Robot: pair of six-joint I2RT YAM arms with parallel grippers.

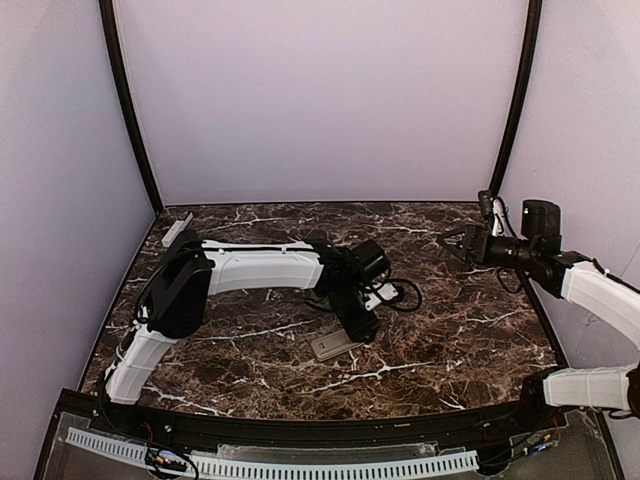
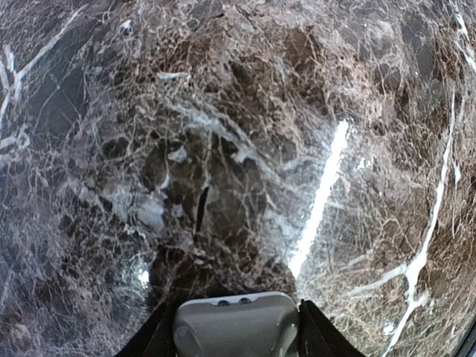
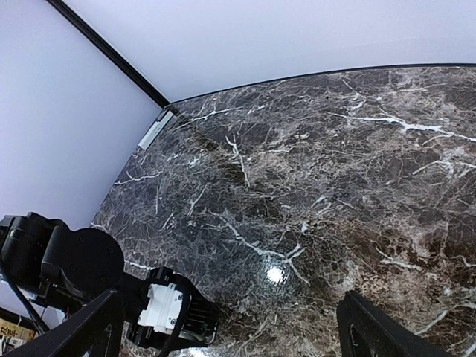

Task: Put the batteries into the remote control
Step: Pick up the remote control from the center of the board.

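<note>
Left gripper [image 1: 356, 330] is down at mid-counter, right over the remote [image 2: 235, 327]. In the wrist view the remote's rounded end sits between my fingers [image 2: 327, 342], with both close against its sides and the jaws roughly half open. I can't tell whether it's actually clamped. The remote lies flat, slightly to the near side of centre. It reads pale grey here: smooth plastic, with two small holes in the end face.

Right gripper [image 1: 448, 246] hangs in the air over the back right, pointing left, jaws wide and nothing in them.

In the way:
- My own left arm [image 1: 260, 268] spans the left half, in white shells with black joints.
- A black cable [image 1: 405, 297] loops off its wrist, just beyond the remote.
- A narrow grey bar [image 1: 177, 229] lies in the back-left corner against the wall, well apart from the rest.

The counter [image 1: 460, 330] is dark brown marble pattern with white veins, glossy, with lamp glare on it. At the near edge it has a black curved rim and a white slotted strip [image 1: 300, 465]. The walls [image 1: 320, 100] are plain pale lilac on three sides, with black tubes [image 1: 128, 100] running up the back corners.
</note>
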